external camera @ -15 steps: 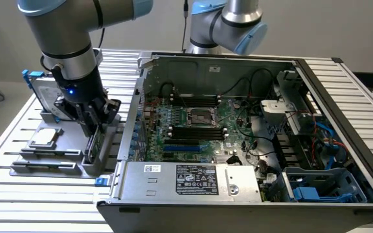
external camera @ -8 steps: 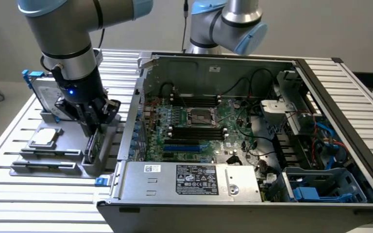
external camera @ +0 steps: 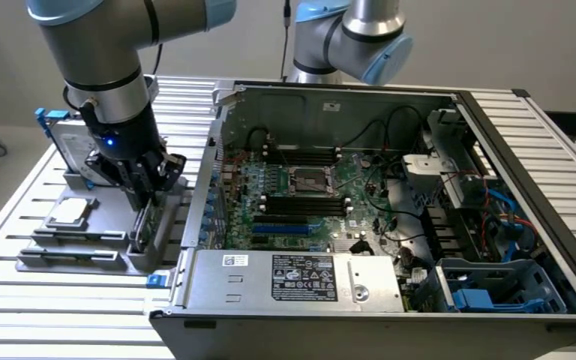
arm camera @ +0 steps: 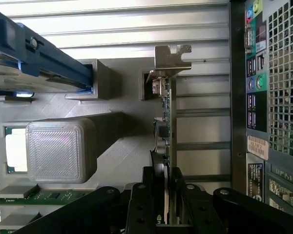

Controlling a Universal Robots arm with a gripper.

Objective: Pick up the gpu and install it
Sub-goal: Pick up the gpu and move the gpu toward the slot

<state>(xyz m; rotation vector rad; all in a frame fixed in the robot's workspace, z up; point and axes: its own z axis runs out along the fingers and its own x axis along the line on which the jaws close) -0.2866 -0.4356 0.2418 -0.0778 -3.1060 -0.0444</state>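
The gpu [arm camera: 169,122] is a thin dark green card with a metal bracket at one end. It stands on edge in a slot of the grey fixture [arm camera: 122,151]. In the exterior view the gpu [external camera: 139,227] is at the fixture's right side, just outside the open computer case [external camera: 368,97]. My gripper [external camera: 141,201] reaches straight down onto its top edge. In the wrist view my gripper [arm camera: 166,195] has one black finger [arm camera: 145,195] on each face of the card, pressed against it.
A silver hard drive [external camera: 64,141] in a blue frame stands at the back of the fixture, and a CPU [external camera: 71,212] lies in a tray in front of it. Inside the case the motherboard has blue slots [external camera: 288,227]. A second arm [external camera: 353,37] stands behind the case.
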